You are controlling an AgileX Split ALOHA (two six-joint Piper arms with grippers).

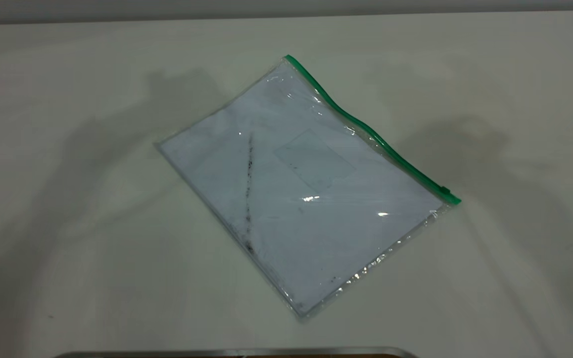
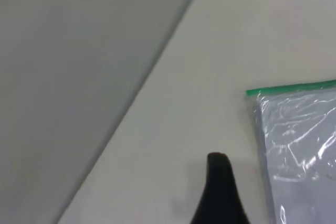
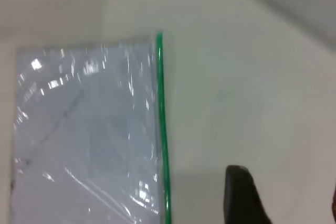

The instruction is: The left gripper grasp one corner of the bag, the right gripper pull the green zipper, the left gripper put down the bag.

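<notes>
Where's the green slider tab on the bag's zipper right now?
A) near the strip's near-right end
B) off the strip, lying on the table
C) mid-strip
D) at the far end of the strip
A: in the exterior view the slider tab sits on the green zipper just short of its near-right end, with the bag flat on the table and no claw touching it.

A pale counter [image 1: 92,248] fills the view; a metal-edged object's rim [image 1: 237,353] shows at 6 o'clock.
</notes>
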